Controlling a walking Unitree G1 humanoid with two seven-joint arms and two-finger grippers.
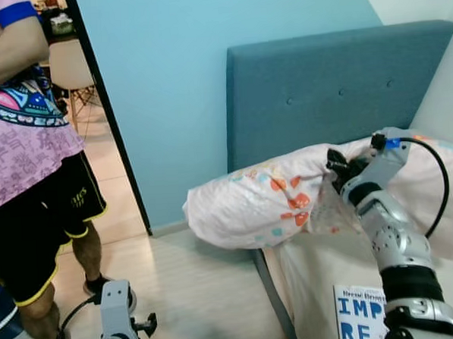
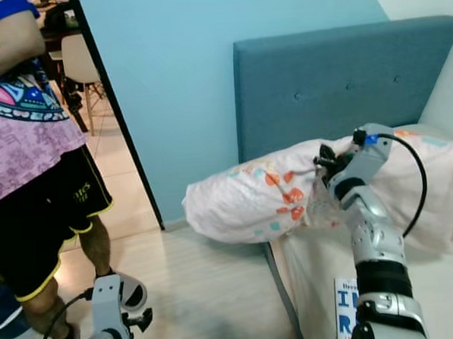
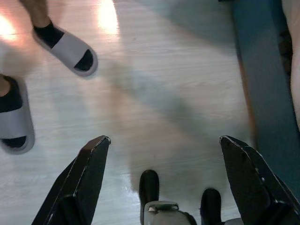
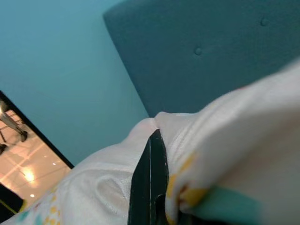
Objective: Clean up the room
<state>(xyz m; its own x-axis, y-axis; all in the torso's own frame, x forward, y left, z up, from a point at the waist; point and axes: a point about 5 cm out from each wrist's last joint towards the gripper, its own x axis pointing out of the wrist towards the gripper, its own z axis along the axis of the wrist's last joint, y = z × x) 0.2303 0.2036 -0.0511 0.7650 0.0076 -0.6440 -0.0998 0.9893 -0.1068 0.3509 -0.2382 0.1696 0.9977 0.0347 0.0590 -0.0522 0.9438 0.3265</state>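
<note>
A white pillow (image 1: 251, 202) printed with orange and teal shapes lies at the head of the bed (image 1: 323, 278), jutting out past the bed's left side. My right gripper (image 1: 334, 171) is shut on a bunch of the pillow's fabric near its middle; one black finger (image 4: 150, 180) presses into the cloth in the right wrist view. My left gripper (image 3: 164, 145) hangs low over the pale wood floor (image 3: 164, 84), open with nothing between its fingers.
A person in a pink patterned shirt and black shorts (image 1: 39, 217) stands at the left by the doorway, in grey slippers (image 3: 70, 49). A teal headboard (image 1: 336, 88) and blue wall back the bed. A printed sheet (image 1: 359, 314) lies on the mattress.
</note>
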